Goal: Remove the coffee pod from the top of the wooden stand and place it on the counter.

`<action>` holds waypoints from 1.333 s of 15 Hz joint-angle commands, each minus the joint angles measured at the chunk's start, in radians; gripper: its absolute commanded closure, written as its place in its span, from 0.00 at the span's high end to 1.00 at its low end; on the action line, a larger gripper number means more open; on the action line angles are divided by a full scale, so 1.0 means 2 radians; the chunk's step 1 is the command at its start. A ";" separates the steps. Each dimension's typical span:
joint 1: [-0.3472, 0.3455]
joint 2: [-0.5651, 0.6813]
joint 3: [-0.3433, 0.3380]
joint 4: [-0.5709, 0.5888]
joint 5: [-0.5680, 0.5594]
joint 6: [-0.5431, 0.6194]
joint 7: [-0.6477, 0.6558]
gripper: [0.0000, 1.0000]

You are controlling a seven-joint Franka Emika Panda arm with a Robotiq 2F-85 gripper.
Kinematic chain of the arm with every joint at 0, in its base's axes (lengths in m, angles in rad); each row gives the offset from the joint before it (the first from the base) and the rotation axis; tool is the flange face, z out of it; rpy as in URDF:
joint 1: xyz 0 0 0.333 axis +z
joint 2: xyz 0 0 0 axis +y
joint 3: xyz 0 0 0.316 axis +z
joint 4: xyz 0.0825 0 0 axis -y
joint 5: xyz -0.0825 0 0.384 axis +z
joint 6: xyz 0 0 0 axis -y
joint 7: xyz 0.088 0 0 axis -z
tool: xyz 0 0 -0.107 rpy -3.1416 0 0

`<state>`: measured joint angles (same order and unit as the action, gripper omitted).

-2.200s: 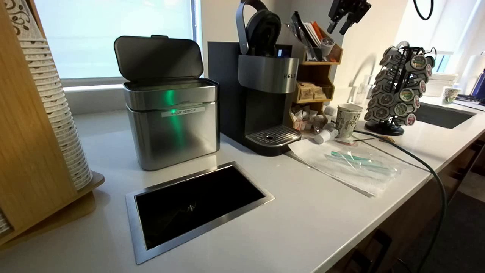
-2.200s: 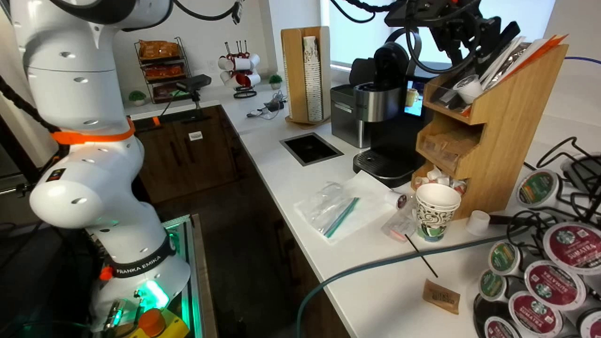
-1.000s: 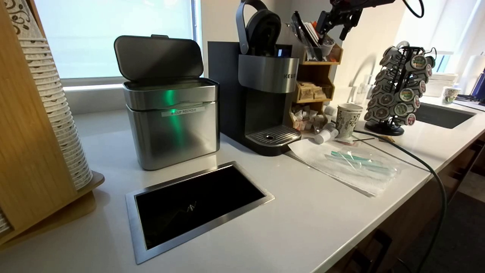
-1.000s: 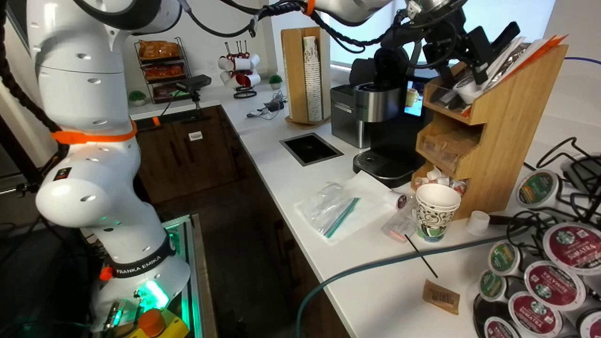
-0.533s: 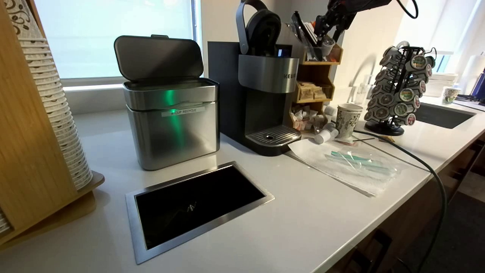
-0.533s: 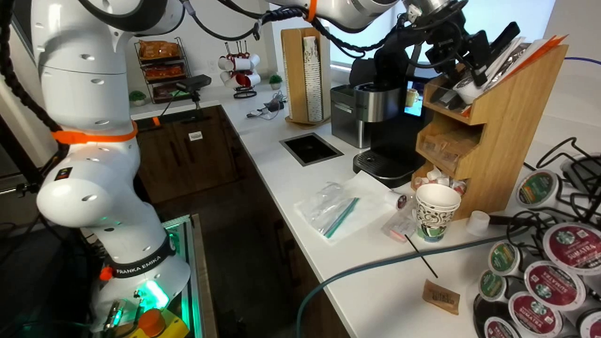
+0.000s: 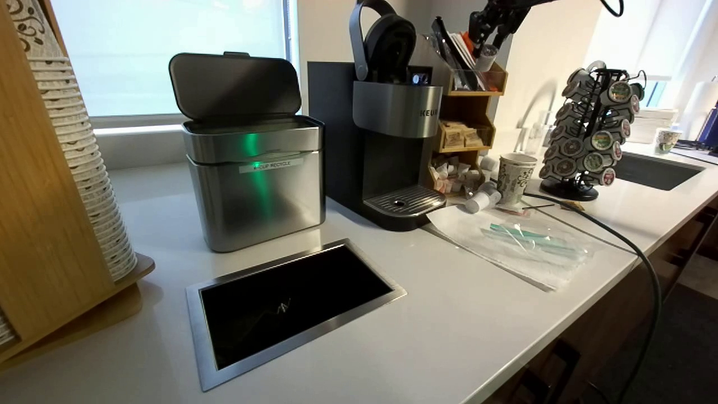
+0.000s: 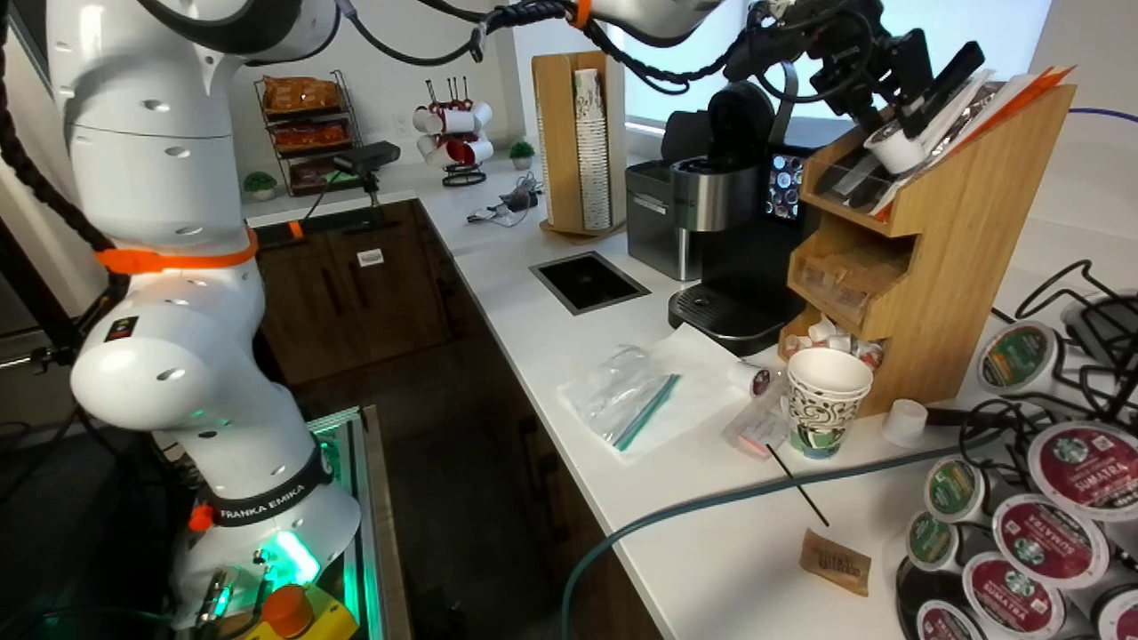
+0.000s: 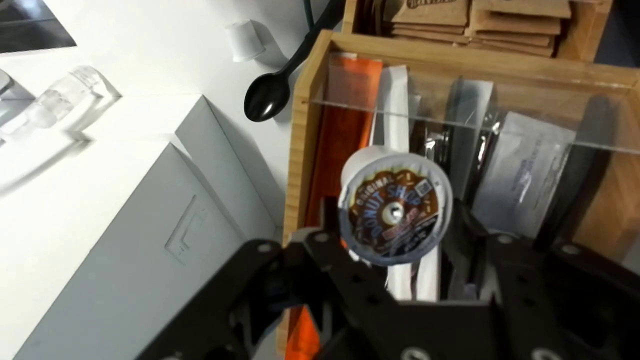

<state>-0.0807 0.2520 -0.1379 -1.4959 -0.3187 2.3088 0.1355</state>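
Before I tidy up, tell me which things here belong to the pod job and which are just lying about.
Part of the job:
coffee pod
gripper, closed on the pod
wooden stand
counter, the place to set it down

Just lying about:
paper cups
plastic bag
black stick
brown packet
black spoon

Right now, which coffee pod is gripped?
The brown-labelled Donut Shop pod, held in the gripper; others are on the black rack or down near the paper cups.
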 commanded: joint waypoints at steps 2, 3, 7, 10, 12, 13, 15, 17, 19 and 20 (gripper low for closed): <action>-0.017 -0.094 0.005 -0.055 0.076 -0.034 -0.024 0.28; -0.021 -0.125 0.000 -0.078 0.092 -0.059 -0.021 0.28; -0.040 -0.212 -0.018 -0.141 0.117 -0.170 -0.012 0.28; -0.051 -0.253 -0.028 -0.172 0.118 -0.271 -0.025 0.28; -0.050 -0.260 -0.032 -0.175 0.127 -0.334 -0.048 0.28; -0.052 -0.242 -0.029 -0.151 0.112 -0.302 -0.032 0.28; -0.053 -0.246 -0.030 -0.153 0.112 -0.308 -0.034 0.53; -0.052 -0.243 -0.029 -0.152 0.112 -0.307 -0.034 0.53; -0.052 -0.242 -0.029 -0.152 0.112 -0.307 -0.034 0.53; -0.052 -0.242 -0.029 -0.152 0.112 -0.307 -0.034 0.28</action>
<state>-0.1816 -0.2350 -0.1983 -1.8043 -0.0967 1.6990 0.0697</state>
